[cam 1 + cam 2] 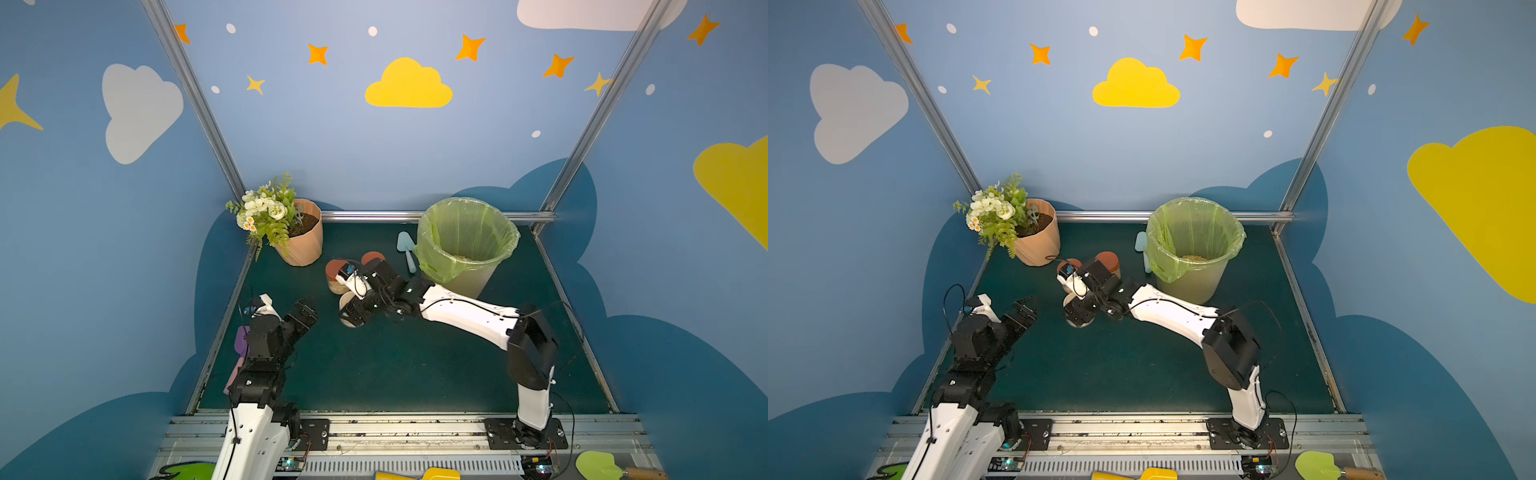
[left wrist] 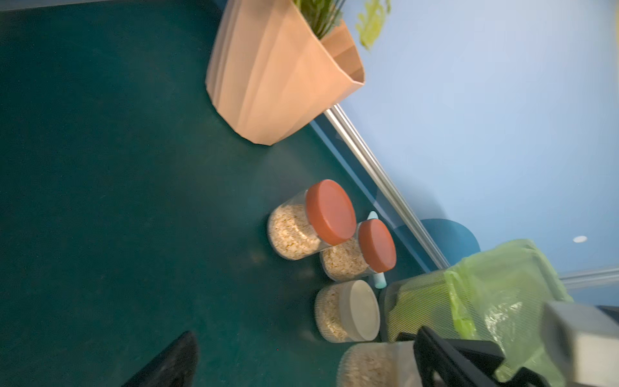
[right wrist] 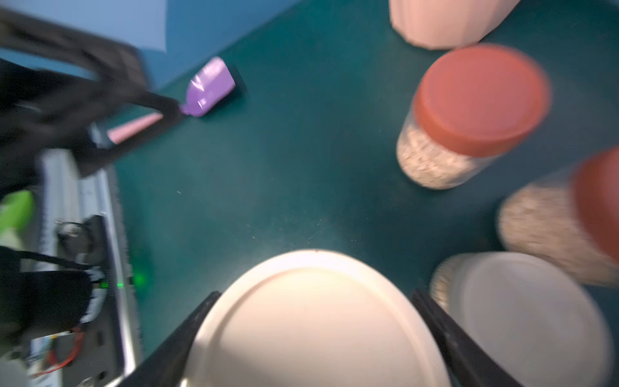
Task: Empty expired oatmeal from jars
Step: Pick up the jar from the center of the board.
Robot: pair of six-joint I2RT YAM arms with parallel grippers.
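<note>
Open tabletop (image 1: 395,365) spans the front middle; jars (image 2: 294,231), flowerpot (image 1: 305,245), trowel (image 1: 405,243) and bin (image 1: 473,282) crowd the back, closely spaced

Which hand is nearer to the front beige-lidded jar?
Right. The right hand is closed on the front beige-lidded jar, gripping it from both sides. The left hand is open and apart from it, over on the robot's left side.

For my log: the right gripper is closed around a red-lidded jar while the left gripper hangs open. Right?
No: the jar in the right gripper has a beige lid, as the right wrist view shows. The left gripper does hang open.
</note>
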